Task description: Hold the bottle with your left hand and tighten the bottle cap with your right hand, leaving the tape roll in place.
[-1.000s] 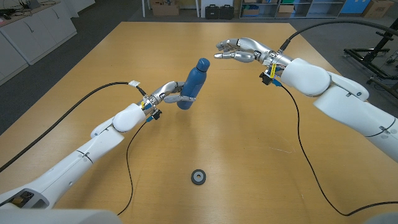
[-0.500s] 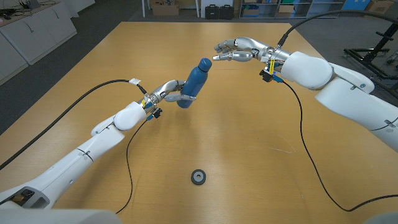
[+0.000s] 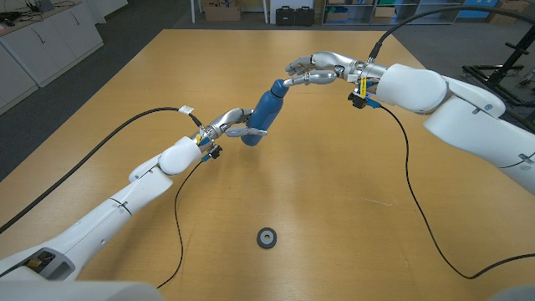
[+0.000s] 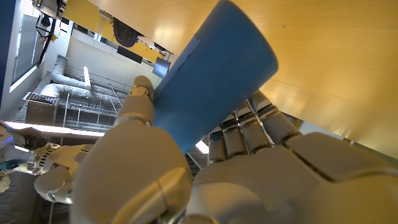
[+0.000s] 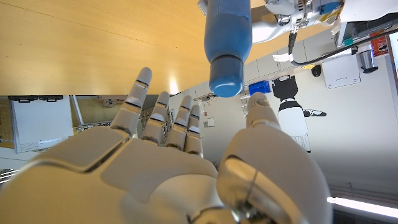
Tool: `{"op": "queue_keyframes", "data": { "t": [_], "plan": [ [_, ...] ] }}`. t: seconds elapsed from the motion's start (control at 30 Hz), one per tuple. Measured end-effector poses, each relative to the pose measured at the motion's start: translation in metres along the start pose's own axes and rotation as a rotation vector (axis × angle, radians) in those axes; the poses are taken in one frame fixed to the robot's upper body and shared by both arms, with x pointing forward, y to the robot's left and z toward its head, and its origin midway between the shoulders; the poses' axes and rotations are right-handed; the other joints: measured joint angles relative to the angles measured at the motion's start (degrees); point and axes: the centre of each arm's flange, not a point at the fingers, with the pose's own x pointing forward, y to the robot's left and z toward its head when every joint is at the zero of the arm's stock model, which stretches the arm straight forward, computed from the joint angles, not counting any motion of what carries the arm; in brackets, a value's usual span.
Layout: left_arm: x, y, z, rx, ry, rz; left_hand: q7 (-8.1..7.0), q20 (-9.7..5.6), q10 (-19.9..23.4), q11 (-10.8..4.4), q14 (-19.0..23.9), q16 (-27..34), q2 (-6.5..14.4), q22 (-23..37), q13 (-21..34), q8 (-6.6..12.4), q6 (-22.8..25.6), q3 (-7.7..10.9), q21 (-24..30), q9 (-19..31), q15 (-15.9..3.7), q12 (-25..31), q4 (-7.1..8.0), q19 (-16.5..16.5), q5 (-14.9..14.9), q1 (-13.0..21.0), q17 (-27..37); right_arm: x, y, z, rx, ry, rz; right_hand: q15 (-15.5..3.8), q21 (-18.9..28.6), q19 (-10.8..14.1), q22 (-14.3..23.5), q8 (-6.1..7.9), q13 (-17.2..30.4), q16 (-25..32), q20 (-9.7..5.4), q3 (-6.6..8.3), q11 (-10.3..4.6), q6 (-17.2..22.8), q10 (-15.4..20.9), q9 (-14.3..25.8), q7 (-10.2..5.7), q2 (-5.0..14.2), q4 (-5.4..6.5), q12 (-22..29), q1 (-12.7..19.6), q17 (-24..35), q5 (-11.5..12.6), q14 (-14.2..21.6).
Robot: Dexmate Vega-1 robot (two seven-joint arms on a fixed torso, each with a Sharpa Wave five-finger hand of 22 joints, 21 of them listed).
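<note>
- Head view: left hand (image 3: 232, 124) grasps the blue bottle (image 3: 262, 113) low on its body, tilted above the table (image 3: 334, 209); right hand (image 3: 322, 68) has released fingers just at the cap (image 3: 277, 86); tape roll (image 3: 267, 237) sits well apart, nearer the robot.
- Left wrist view: fingers (image 4: 239, 134) wrap the bottle.
- Right wrist view: spread fingers (image 5: 163, 115), cap just beyond them, nothing held.

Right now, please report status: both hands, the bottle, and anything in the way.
Left hand grips blue bottle, tilted. Right hand open, fingers spread at the cap, not closed on it. Tape roll lies apart, near table edge. Nothing in the way.
</note>
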Motion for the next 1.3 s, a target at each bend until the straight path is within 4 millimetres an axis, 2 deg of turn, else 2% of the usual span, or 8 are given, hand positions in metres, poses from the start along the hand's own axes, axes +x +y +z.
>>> {"op": "queue_keyframes", "data": {
  "t": [0.23,0.37,0.63,0.8,0.93,1.17,1.3],
  "plan": [
    [0.001,0.000,0.001,-0.001,0.004,0.000,0.10,0.00,0.00,0.00,0.00,0.00,0.00,0.00,0.30,0.00,0.10,0.00,0.00,0.00,0.00,-0.01,0.00,0.00,-0.05,0.00,0.00,0.002,-0.001,0.002,-0.028,0.006,0.016,-0.42,0.00,1.12,-0.01,-0.44,0.00,-0.02,-0.09,0.53,-0.32,-1.50,-0.32,0.28,-1.50,-0.49,-0.16,0.00,2.31,-0.27,0.39,0.84],
    [0.001,-0.001,0.003,-0.001,0.001,-0.001,0.18,0.00,0.01,-0.01,0.00,0.00,0.00,0.00,0.30,-0.01,0.18,0.00,0.00,0.00,0.00,-0.01,0.00,0.00,-0.10,0.00,-0.01,0.003,-0.001,0.003,-0.044,0.016,0.018,-1.16,0.00,2.37,-0.01,-0.39,0.00,-0.02,-0.11,0.54,-0.86,-0.64,0.23,0.28,-2.31,-0.98,-0.16,0.00,2.80,-0.54,0.60,2.21],
    [-0.001,0.001,0.003,0.000,0.002,0.005,0.18,0.00,0.01,-0.01,0.00,0.01,0.00,-0.01,0.29,-0.02,0.18,-0.01,0.00,0.00,0.01,-0.02,0.01,0.00,0.02,0.00,-0.01,0.005,-0.001,0.004,-0.064,0.028,0.022,-2.59,0.00,4.06,-0.01,1.27,0.00,0.88,-0.02,0.17,-1.83,3.35,2.48,0.80,-4.03,-1.20,0.46,0.91,3.02,-0.54,0.81,4.68],
    [-0.001,0.002,0.003,-0.004,0.005,0.007,0.18,0.00,0.01,-0.01,0.00,0.00,0.00,-0.01,0.29,-0.04,0.18,-0.01,0.00,0.00,0.01,-0.11,0.01,0.00,0.02,0.00,-0.01,0.006,-0.001,0.006,-0.068,0.030,0.028,-2.86,0.33,5.30,-0.01,1.56,-0.17,1.54,-0.20,0.18,-1.52,4.47,3.40,0.81,-3.51,-1.06,0.46,1.25,3.62,-0.54,1.04,6.40],
    [0.000,0.003,0.002,-0.006,0.007,0.009,0.17,0.00,0.01,-0.01,0.00,0.01,0.00,-0.01,0.29,-0.19,0.17,-0.01,0.00,0.00,0.01,-0.13,0.01,0.00,0.02,0.00,-0.01,0.007,-0.001,0.008,-0.070,0.027,0.031,-3.19,0.45,5.92,-0.01,1.56,-0.17,1.76,-0.21,0.17,-1.83,4.48,3.71,0.80,-3.53,-1.13,0.46,1.46,4.29,-0.54,1.04,6.89],
    [0.002,0.004,0.001,-0.009,0.008,0.005,0.13,0.00,0.01,-0.01,0.00,0.01,0.00,-0.01,0.29,-0.24,0.13,-0.01,0.00,0.00,0.01,-0.17,0.01,0.00,0.01,0.00,-0.02,0.010,-0.001,0.010,-0.075,0.026,0.028,-4.02,0.75,7.88,-0.01,2.02,-0.44,2.40,-0.29,0.04,-2.75,6.10,5.46,0.80,-4.34,-0.83,0.60,1.90,4.60,-0.53,1.26,9.16],
    [0.003,0.003,0.000,-0.009,0.009,0.000,0.12,0.00,0.01,-0.01,0.00,0.01,0.00,-0.01,0.29,-0.25,0.12,-0.02,0.00,0.00,0.01,-0.18,0.02,0.00,0.01,0.00,-0.02,0.012,-0.001,0.010,-0.076,0.030,0.024,-4.32,0.96,8.99,-0.02,2.23,-0.69,2.82,-0.41,0.15,-2.79,7.03,6.45,0.80,-4.64,-0.72,0.90,2.05,4.71,-0.41,1.26,10.28]
  ]
}}
